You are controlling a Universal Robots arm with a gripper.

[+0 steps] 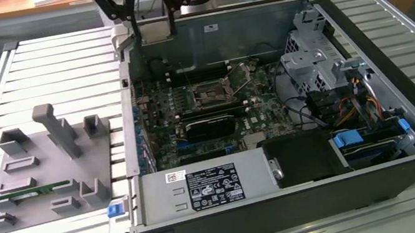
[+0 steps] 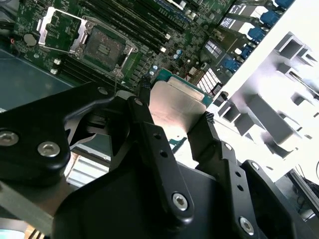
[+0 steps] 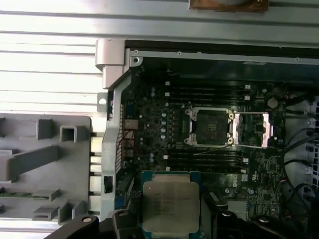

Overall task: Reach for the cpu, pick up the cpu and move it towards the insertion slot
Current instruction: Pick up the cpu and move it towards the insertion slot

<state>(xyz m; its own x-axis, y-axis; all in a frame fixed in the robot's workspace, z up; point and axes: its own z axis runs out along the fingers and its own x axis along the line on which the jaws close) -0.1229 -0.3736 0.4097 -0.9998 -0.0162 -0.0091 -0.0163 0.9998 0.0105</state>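
Observation:
My gripper (image 2: pixel 176 102) is shut on the cpu (image 2: pixel 174 105), a flat silver square with a thin green-blue rim, pinched by two opposite edges between the black fingers (image 2: pixel 149 129). In the first wrist view the cpu (image 3: pixel 171 203) hangs above the motherboard, short of the insertion slot (image 3: pixel 209 127), whose silver frame stands flipped open beside its dark centre. In the exterior view the gripper (image 1: pixel 157 33) is high over the back left wall of the open computer case (image 1: pixel 292 216), with the cpu (image 1: pixel 157 28) in it. The insertion slot (image 1: pixel 210 92) lies lower, mid-board.
A grey plastic holder plate (image 1: pixel 40 176) sits at the exterior view's left on the slatted table, with a green memory stick (image 1: pixel 30 192) in it. Inside the case are a black block (image 1: pixel 209 127), a labelled power supply (image 1: pixel 202 187) and a drive cage with cables (image 1: pixel 317 66).

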